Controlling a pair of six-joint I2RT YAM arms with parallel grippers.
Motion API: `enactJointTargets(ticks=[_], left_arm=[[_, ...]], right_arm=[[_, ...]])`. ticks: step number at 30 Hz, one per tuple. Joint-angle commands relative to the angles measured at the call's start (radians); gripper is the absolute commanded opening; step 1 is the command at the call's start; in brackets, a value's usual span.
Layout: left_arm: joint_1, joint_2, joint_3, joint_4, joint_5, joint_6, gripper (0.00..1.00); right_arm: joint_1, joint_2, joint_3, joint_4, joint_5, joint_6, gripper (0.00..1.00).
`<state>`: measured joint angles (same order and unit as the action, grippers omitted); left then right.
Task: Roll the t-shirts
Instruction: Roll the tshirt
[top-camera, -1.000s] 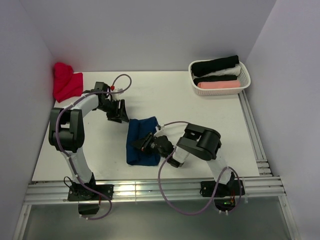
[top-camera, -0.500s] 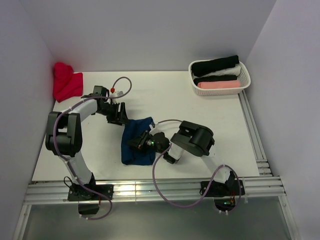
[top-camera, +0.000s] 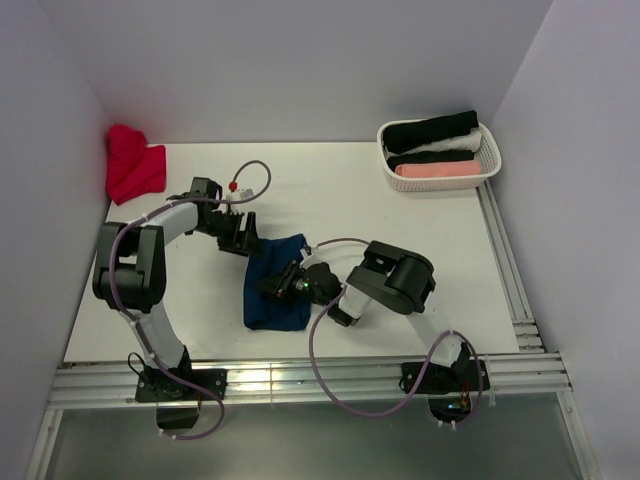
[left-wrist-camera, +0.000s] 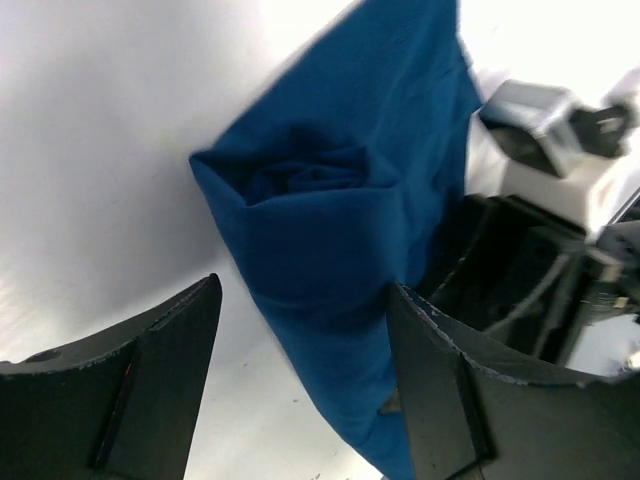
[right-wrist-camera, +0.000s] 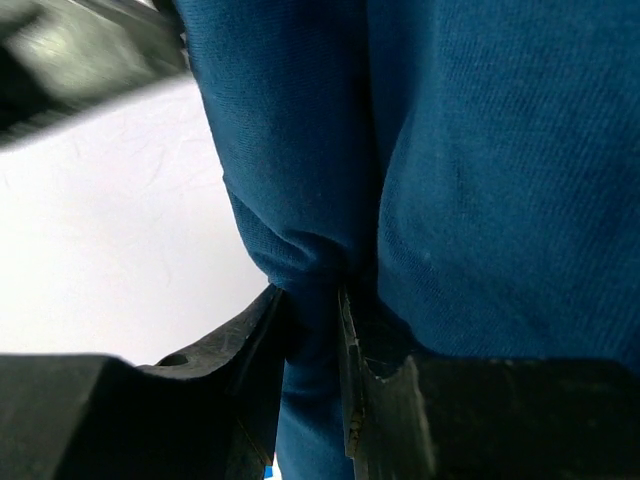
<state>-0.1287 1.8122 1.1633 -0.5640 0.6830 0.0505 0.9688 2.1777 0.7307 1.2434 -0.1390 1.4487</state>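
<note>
Black, white and pink rolls (top-camera: 430, 131) lie in the basket (top-camera: 489, 150) at two o'clock; the red t-shirt (top-camera: 130, 165) sits heaped, unrolled, at ten o'clock. The navy t-shirt (top-camera: 277, 282) lies on the table (top-camera: 350, 200) just seven-o'clock of centre, loosely folded: the right jaws pinch a fold of it, the left jaws stand wide astride its folded end, gripping nothing. No writing is legible.
</note>
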Motion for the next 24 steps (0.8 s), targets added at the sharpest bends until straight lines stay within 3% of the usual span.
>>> enactJointTargets(ticks=[1, 5, 8, 12, 15, 19, 24], left_arm=[[-0.022, 0.027, -0.014, 0.022, -0.002, 0.031, 0.72], [-0.031, 0.058, 0.002, 0.033, -0.033, 0.006, 0.69], [-0.04, 0.067, 0.016, 0.036, -0.065, -0.03, 0.59], [-0.064, 0.035, 0.035, 0.03, -0.185, -0.104, 0.35], [-0.1, 0.013, 0.058, 0.007, -0.261, -0.116, 0.23], [-0.14, 0.001, 0.078, -0.023, -0.355, -0.121, 0.2], [-0.173, 0.007, 0.082, -0.039, -0.396, -0.129, 0.2]], right_arm=[[-0.008, -0.03, -0.03, -0.191, 0.032, -0.051, 0.21], [-0.001, -0.087, -0.027, -0.337, 0.073, -0.093, 0.22], [0.008, -0.146, -0.027, -0.463, 0.128, -0.126, 0.24], [0.036, -0.254, 0.047, -0.749, 0.276, -0.183, 0.28], [0.08, -0.292, 0.166, -1.036, 0.38, -0.238, 0.36], [0.137, -0.306, 0.312, -1.353, 0.534, -0.274, 0.46], [0.191, -0.285, 0.521, -1.6, 0.663, -0.286, 0.5]])
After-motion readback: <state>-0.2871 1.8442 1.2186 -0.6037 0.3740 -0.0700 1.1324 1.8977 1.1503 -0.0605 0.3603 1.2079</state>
